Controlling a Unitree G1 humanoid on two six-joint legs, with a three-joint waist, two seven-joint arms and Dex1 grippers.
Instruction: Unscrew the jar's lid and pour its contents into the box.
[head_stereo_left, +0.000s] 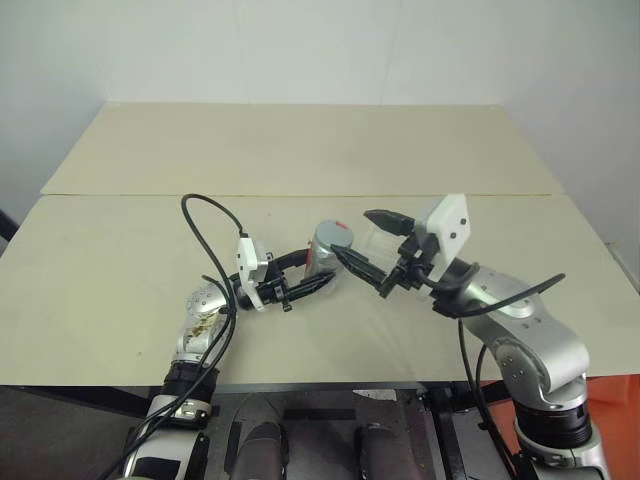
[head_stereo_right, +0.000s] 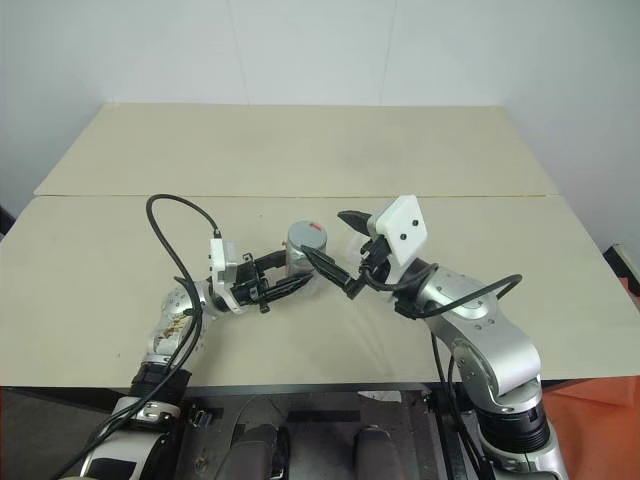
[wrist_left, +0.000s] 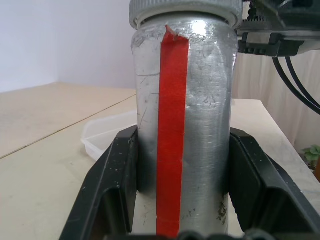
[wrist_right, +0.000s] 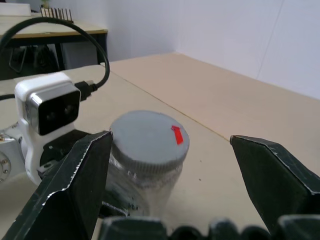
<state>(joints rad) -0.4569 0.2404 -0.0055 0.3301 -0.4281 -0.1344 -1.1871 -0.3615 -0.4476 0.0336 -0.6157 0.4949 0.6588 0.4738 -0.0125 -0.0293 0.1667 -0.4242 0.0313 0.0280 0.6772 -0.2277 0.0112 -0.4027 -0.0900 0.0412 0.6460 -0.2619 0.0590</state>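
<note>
My left gripper (head_stereo_left: 318, 268) is shut on the jar (head_stereo_left: 325, 252), a silvery cylinder with a red strip down its side (wrist_left: 172, 125), held upright over the middle of the table. The grey lid (wrist_right: 147, 137) with a red mark sits on top of the jar. My right gripper (head_stereo_left: 352, 232) is open at lid height, one black finger (wrist_right: 75, 185) on each side of the lid and both apart from it. The clear plastic box (wrist_left: 102, 135) lies on the table just to the right of the jar. The contents are hidden inside the jar.
The beige table (head_stereo_left: 120, 280) has a seam across it, and a second tabletop (head_stereo_left: 300, 140) reaches back to the white wall. A black cable (head_stereo_left: 205, 235) loops up from my left wrist. Bare table lies to both sides.
</note>
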